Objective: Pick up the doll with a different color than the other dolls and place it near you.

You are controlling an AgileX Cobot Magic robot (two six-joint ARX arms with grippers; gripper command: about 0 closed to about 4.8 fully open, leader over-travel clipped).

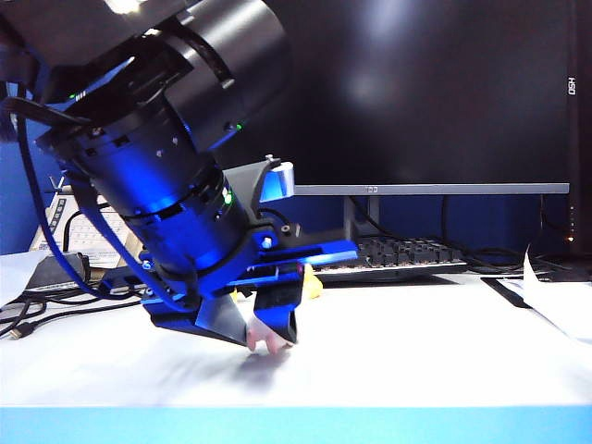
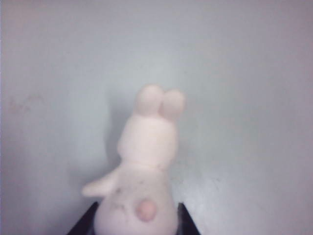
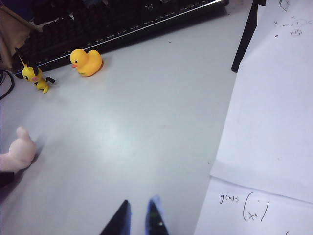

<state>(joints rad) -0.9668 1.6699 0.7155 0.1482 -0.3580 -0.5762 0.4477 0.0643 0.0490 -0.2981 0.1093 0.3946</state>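
Right up against the exterior lens looms the left arm point(image 1: 176, 176), black and blue, slanting down toward 5 o'clock and filling the left half of that view. At its tip the left gripper point(image 1: 268, 338) is clamped on the doll with a different color point(image 1: 269, 343), the pale pink-white rabbit, whose body peeks out below the dark fingers point(image 1: 222, 322), very low over the white table point(image 1: 416, 351), though whether it touches the surface is hard to tell from here. From the left wrist camera the rabbit point(image 2: 144, 161) fills the middle, two rounded ears up, one stubby arm out to the side, a small pink tail, dark jaw edges hugging its base on both sides.

Over to the right wrist view: the right gripper point(image 3: 138, 218) hangs above bare table, its two dark fingertips point(image 3: 120, 221) close together with a narrow gap, nothing between them; whether they are fully closed I cannot tell. Out at 11 o'clock from it sit the other dolls, the yellow duck point(image 3: 86, 62) and the pointy-eared yellow figure point(image 3: 34, 76), side by side but apart, just in front of the black keyboard point(image 3: 112, 24). The rabbit point(image 3: 17, 154) shows at 9 o'clock, well apart from the yellow pair. White paper sheets point(image 3: 269, 122) with handwriting lie at 3 o'clock. In the exterior view a monitor point(image 1: 416, 92) stands behind the keyboard point(image 1: 398, 254).
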